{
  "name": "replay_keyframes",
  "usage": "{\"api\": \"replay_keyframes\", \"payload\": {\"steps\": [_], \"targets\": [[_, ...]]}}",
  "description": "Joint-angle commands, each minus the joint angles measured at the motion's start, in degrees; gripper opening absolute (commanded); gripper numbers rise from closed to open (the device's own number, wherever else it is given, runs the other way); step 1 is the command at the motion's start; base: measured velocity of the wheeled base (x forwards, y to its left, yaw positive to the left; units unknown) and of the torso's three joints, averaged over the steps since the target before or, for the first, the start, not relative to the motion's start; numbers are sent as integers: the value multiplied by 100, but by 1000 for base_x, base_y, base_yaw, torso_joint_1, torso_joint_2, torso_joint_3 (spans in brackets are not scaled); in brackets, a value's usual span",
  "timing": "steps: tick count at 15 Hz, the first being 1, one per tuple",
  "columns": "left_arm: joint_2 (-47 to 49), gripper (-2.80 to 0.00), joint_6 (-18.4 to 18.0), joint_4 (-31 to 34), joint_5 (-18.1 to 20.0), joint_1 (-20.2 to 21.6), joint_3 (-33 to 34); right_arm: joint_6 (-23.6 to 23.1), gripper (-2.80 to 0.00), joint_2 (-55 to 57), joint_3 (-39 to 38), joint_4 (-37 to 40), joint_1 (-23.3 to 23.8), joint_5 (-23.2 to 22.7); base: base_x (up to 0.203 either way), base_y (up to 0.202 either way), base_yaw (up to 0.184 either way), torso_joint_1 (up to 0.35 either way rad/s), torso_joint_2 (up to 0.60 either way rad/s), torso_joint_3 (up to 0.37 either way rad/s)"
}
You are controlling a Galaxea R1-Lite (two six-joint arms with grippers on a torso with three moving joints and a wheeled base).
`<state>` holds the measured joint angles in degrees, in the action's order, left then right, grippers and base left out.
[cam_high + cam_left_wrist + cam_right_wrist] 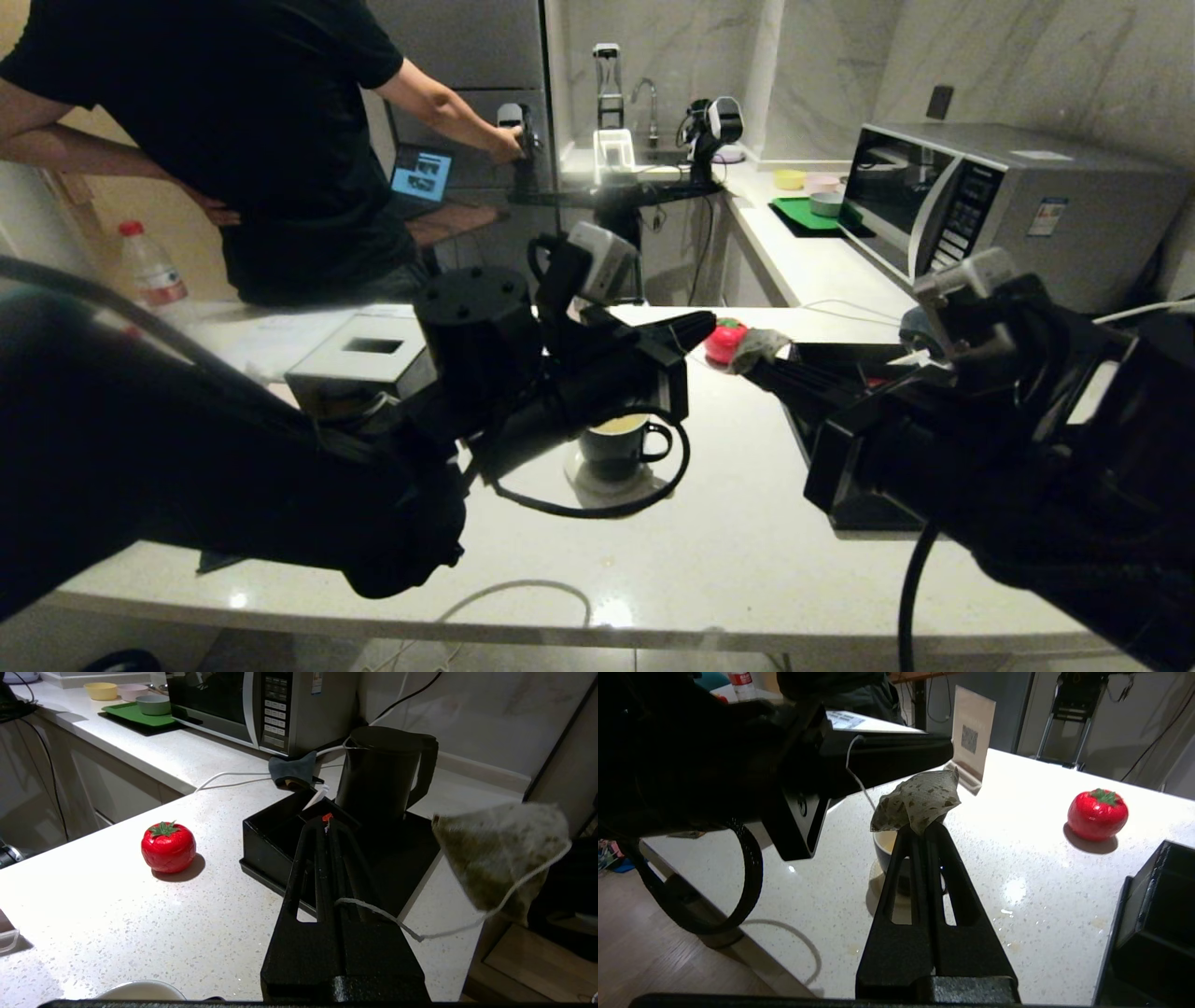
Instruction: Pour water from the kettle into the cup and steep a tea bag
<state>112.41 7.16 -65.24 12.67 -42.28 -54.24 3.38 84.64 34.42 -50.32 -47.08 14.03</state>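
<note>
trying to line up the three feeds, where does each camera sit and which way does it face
Head: on the robot's head, looking down at the white counter and the cup; both arms show.
Left wrist: behind the left gripper, facing the kettle and microwave; its shut fingers pinch the tea bag's string.
Right wrist: behind the right gripper, facing the cup; its shut fingers hold the tea bag.
Shared: both wrist views show the tea bag and red tomato.

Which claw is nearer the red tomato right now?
Right. The right claw, shut on the tea bag, sits just beside the tomato. The left claw, shut on the bag's string, is slightly farther, on the tomato's other side above the cup.
</note>
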Motion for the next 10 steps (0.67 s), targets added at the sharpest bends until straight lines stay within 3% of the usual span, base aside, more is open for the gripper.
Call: {"api": "replay_keyframes", "payload": {"steps": [1,9,10], "targets": [[38,-280,5,-41,8,-9,1,14,-280,70,-58,-30,-3,12,0,0,0,0,0,0],[97,-280,5,-41,8,0,1,22,-280,176,-76,-30,-3,3,0,0,0,0,0,0],[106,-280,5,-41,8,0,10,22,0,176,-93,-30,-3,12,0,0,0,0,0,0]]}}
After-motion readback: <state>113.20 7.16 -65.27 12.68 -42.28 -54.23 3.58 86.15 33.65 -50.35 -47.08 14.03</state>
